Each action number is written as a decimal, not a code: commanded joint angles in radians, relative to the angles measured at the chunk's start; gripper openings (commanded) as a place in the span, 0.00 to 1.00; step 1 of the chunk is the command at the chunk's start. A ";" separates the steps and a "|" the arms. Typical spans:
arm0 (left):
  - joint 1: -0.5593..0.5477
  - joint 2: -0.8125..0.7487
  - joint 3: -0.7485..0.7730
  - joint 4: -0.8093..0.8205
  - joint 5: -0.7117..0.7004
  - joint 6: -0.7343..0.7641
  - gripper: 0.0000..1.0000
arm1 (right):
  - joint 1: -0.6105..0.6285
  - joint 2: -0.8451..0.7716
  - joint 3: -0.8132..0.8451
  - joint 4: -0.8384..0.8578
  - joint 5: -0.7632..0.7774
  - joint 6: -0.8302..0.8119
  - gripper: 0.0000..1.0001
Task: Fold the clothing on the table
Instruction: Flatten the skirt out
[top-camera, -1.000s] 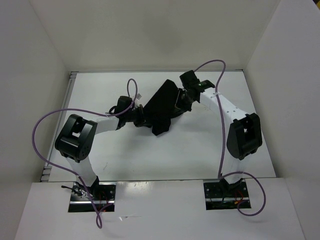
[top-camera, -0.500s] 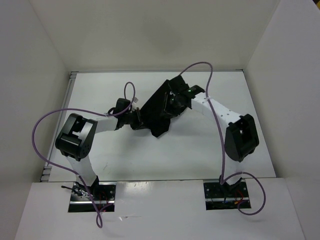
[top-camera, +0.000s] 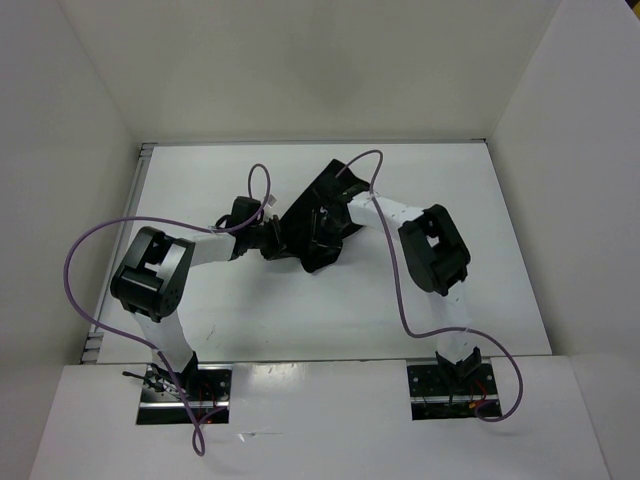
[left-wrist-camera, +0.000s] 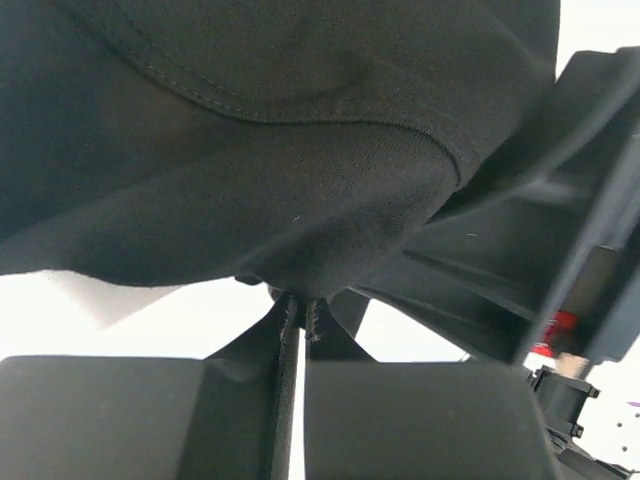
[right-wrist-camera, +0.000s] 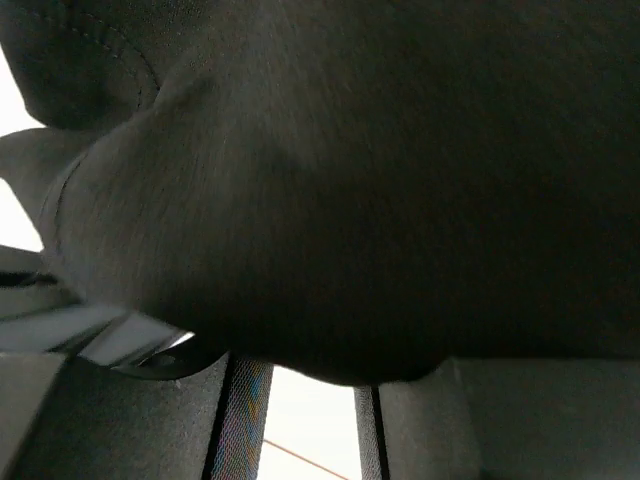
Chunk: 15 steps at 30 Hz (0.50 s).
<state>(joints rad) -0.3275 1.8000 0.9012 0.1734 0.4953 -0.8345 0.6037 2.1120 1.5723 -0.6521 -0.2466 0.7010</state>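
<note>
Now | white table (top-camera: 400, 300), white walls (top-camera: 300, 70) | left gripper (left-wrist-camera: 300, 312) clenching clothing (top-camera: 318, 212) | right gripper (right-wrist-camera: 312, 400) released

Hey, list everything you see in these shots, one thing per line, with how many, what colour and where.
clothing: one, black, bunched mid-table between the two grippers
table: one, white, beneath the garment and arms
walls: three, white, at the table's left, far and right sides
cables: two, purple, looping along each arm
left arm: one, black and white, reaching in from the left
right arm: one, black and white, reaching in from the right
left gripper: one, black, shut on a fold of the clothing
right gripper: one, black, open, fabric draped over its fingers
</note>
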 joint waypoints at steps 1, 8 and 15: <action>-0.001 0.015 -0.002 0.011 0.015 0.029 0.00 | 0.028 0.025 0.051 0.040 -0.023 -0.020 0.39; -0.001 0.015 -0.002 0.011 0.015 0.029 0.00 | 0.039 0.062 0.060 0.039 -0.013 -0.029 0.00; -0.001 0.024 -0.002 0.011 0.015 0.029 0.00 | 0.039 -0.127 0.115 -0.055 0.119 -0.049 0.00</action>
<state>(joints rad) -0.3275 1.8015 0.9012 0.1726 0.4957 -0.8333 0.6353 2.1193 1.6005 -0.6678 -0.2024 0.6781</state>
